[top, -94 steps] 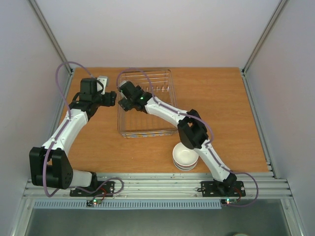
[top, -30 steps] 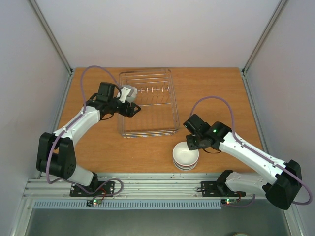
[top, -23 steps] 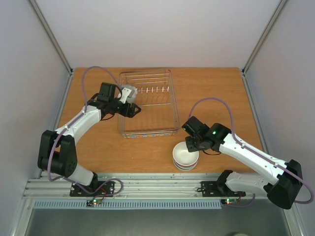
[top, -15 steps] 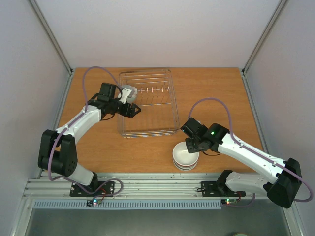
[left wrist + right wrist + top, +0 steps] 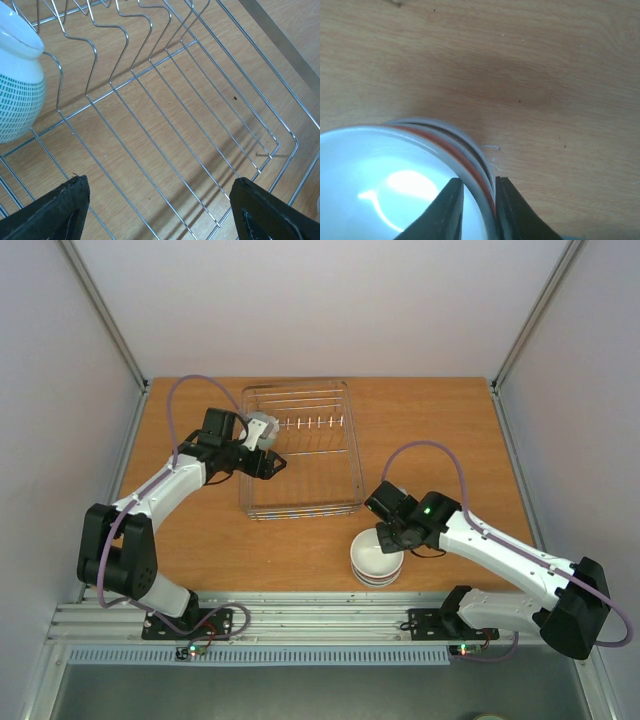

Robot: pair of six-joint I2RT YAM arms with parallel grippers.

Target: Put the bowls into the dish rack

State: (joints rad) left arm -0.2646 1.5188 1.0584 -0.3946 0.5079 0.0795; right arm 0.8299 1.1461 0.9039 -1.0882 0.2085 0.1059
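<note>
A stack of bowls [image 5: 376, 560] stands near the table's front edge. In the right wrist view the top one is a pale glossy bowl [image 5: 385, 185], with an orange rim [image 5: 451, 150] and a grey rim under it. My right gripper [image 5: 383, 537] [image 5: 479, 187] is pinched on these rims, one finger inside the top bowl and one outside the stack. The wire dish rack [image 5: 350, 440] [image 5: 280, 145] lies at mid table. A white bowl with a teal dash pattern [image 5: 17, 95] leans among its divider wires. My left gripper [image 5: 272, 462] [image 5: 157, 212] hangs open over the rack floor, holding nothing.
Bare orange-brown table surrounds the rack and the stack. White walls with metal posts close the left, right and back sides. An aluminium rail [image 5: 320, 610] with the arm bases runs along the near edge, just in front of the stack.
My right gripper moved from the rack onto the stack's rim and its fingers closed on it. The left arm and the patterned bowl have stayed put over the last second.
</note>
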